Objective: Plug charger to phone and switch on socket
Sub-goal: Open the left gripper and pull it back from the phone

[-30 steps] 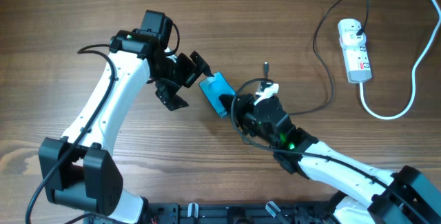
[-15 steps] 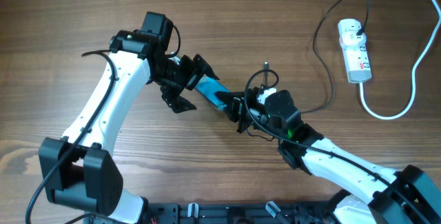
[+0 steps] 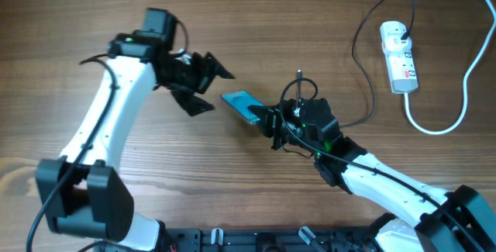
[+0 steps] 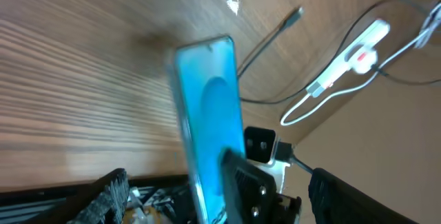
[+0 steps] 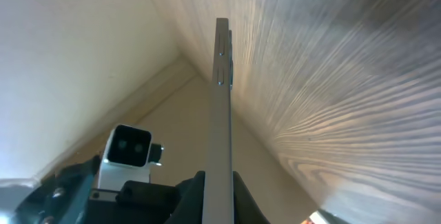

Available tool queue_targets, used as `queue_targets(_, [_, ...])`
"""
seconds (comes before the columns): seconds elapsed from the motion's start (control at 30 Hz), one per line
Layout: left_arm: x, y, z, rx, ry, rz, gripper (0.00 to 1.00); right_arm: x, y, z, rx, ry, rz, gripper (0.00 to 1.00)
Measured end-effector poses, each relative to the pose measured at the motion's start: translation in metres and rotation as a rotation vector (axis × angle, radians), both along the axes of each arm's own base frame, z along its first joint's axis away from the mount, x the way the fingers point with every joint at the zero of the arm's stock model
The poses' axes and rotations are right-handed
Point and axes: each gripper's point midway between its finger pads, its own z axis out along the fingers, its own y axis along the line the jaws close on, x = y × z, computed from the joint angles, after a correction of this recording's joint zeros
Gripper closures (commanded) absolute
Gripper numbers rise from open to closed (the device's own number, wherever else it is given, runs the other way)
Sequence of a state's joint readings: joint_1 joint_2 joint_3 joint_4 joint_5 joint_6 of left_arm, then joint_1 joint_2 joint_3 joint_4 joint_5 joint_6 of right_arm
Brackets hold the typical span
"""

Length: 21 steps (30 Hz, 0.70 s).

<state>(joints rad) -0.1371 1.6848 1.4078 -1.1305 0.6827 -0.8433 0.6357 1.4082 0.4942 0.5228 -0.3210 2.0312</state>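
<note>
The phone, with a turquoise screen, is tilted on edge near the table's middle. My right gripper is shut on its near end. The right wrist view shows it edge-on between the fingers. My left gripper is open and empty, a short way left of the phone; in its wrist view the phone stands between its spread fingers. The charger, a thin black cable, runs from the socket towards my right arm. Its plug tip lies loose behind the right wrist.
The socket's thick white cord loops along the right edge of the wooden table. The socket and plug tip also show far off in the left wrist view. Both arm bases stand at the front edge.
My left gripper has narrowed slightly and risen a little. My right gripper has stayed closed on the phone and still holds it alone.
</note>
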Motion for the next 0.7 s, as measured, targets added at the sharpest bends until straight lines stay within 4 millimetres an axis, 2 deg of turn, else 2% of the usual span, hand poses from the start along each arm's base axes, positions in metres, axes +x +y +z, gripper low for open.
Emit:
queue_targets(0.07, [-0.002,0.026,0.014,0.007,-0.047,0.027,0.15,0.0,0.0,0.0,-0.029,-0.044,0.021,0.95])
queue_targets(0.13, [-0.014,0.047,0.042,0.032,-0.141,0.041,0.09,0.0,0.0,0.0,-0.068,-0.103,0.051,0.95])
queue_targets(0.17, [-0.027,0.056,0.063,0.067,-0.223,0.04,0.07,-0.002,0.001,0.0,-0.085,-0.131,0.074,0.96])
queue_targets(0.23, [-0.052,0.063,0.096,0.115,-0.364,0.023,0.04,-0.005,0.003,0.001,-0.092,-0.153,0.109,0.96])
queue_targets(0.33, [-0.106,0.073,0.159,0.204,-0.683,0.04,0.05,-0.013,0.007,0.005,-0.042,-0.126,0.175,0.96])
queue_targets(0.4, [-0.143,0.084,0.186,0.266,-0.846,0.103,0.04,-0.019,0.012,0.012,0.025,-0.086,0.204,0.96])
queue_targets(0.43, [-0.159,0.088,0.194,0.285,-0.893,0.139,0.04,-0.021,0.015,0.022,0.071,-0.086,0.218,0.96])
queue_targets(0.47, [-0.177,0.095,0.198,0.313,-0.933,0.191,0.04,-0.024,0.02,0.036,0.128,-0.105,0.245,0.96])
queue_targets(0.53, [-0.2,0.107,0.195,0.351,-0.938,0.273,0.04,-0.026,0.026,0.066,0.221,-0.185,0.281,0.96])
queue_targets(0.57, [-0.203,0.11,0.191,0.361,-0.927,0.294,0.07,-0.028,0.028,0.084,0.267,-0.244,0.299,0.96])
queue_targets(0.63, [-0.202,0.114,0.177,0.366,-0.864,0.328,0.09,-0.032,0.029,0.1,0.31,-0.302,0.322,0.96])
queue_targets(0.7, [-0.192,0.116,0.148,0.353,-0.741,0.389,0.1,-0.036,0.03,0.105,0.327,-0.314,0.345,0.96])
